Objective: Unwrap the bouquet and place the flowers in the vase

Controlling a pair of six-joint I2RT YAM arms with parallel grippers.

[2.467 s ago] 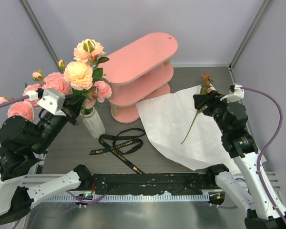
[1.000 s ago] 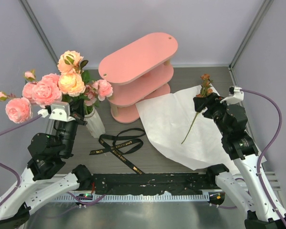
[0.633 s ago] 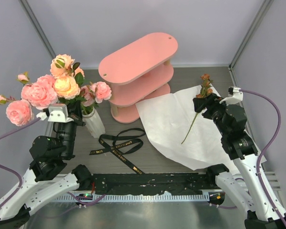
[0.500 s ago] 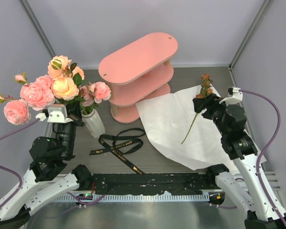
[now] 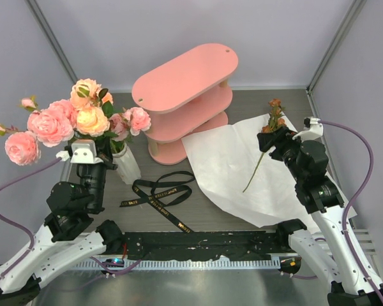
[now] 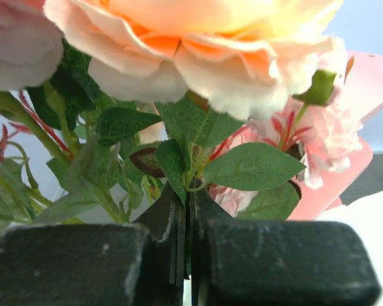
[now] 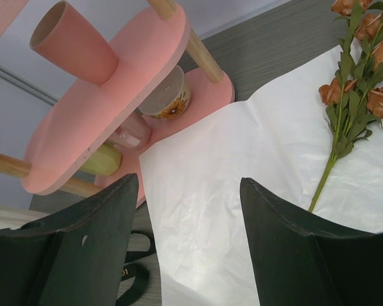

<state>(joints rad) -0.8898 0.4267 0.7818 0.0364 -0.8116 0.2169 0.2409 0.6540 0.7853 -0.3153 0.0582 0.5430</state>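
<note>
Pink and peach flowers [image 5: 83,118]: a full bunch raised at the left of the table, with its heads above and just left of the vase [image 5: 126,167]. I cannot tell whether the stem ends sit inside the mouth, because my own wrist hides them.
Left gripper [image 6: 186,213]: my jaws are closed tight on the stems of the bunch, high up among the leaves, just below the peach bloom.
Right gripper [image 7: 188,185]: my jaws stand wide apart and carry nothing. They hang over the white paper [image 5: 230,169], near the brown sprig [image 7: 345,95].
Brown sprig: one loose stem with rusty heads, lying flat on the paper and well apart from the vase.
Vase: white, ribbed and upright, just beside the foot of the pink shelf [image 5: 185,80].
Ribbon [image 5: 159,191]: black, untied, loose on the table between vase and paper.
Handling, bunch: I judge it light but top-heavy. The stems look stiff enough to steer, while the heads and leaves look soft and easily crushed.
Handling, sprig: probably very light and thin, so likely to roll or slip in a loose pinch.
Where to hold: on bare stem below the foliage, never on a bloom. For the sprig, the lower stem lies clear on the paper.
Risk: the vase looks small and light, so a leaning bunch may tip it.
</note>
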